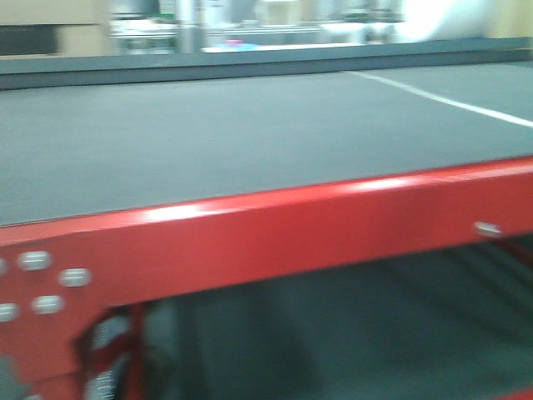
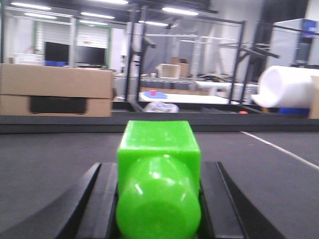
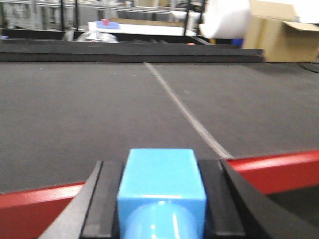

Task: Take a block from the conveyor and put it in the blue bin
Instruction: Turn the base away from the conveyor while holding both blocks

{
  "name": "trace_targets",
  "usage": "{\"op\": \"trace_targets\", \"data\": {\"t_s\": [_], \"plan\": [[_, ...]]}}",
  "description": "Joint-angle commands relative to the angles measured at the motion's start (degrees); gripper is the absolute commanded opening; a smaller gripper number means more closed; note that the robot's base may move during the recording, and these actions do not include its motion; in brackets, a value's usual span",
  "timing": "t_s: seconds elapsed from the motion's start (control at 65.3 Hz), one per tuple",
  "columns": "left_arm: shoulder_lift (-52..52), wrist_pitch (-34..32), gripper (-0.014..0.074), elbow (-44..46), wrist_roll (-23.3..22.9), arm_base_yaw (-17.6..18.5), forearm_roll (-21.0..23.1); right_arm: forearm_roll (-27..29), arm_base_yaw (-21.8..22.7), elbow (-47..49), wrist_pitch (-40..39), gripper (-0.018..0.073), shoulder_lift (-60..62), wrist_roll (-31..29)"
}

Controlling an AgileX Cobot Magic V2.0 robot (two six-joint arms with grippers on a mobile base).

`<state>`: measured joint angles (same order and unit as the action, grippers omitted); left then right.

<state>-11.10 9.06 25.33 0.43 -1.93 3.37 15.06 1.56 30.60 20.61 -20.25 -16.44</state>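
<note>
In the left wrist view, a bright green block with a rounded stud sits between the black fingers of my left gripper, which is shut on it above the dark grey conveyor. My right gripper is shut on a light blue block, held over the belt's near red edge. The front view shows the wide conveyor with its raised far rail, and neither gripper. The blue bin is out of view.
A red metal frame with bolts borders the belt's near side. A white line crosses the belt. Cardboard boxes, a white roll and shelving stand behind the far rail.
</note>
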Motion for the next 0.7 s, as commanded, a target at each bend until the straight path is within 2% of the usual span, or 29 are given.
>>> {"op": "trace_targets", "data": {"t_s": [0.0,0.689], "plan": [[0.26,-1.09,-0.0111,-0.04,0.01,-0.15,0.45,0.24,-0.09,-0.23,-1.62,-0.016,0.26,-0.21],[0.4,-1.09,-0.0111,-0.04,0.01,-0.15,0.45,0.24,-0.09,-0.23,-1.62,-0.016,0.26,-0.21]]}}
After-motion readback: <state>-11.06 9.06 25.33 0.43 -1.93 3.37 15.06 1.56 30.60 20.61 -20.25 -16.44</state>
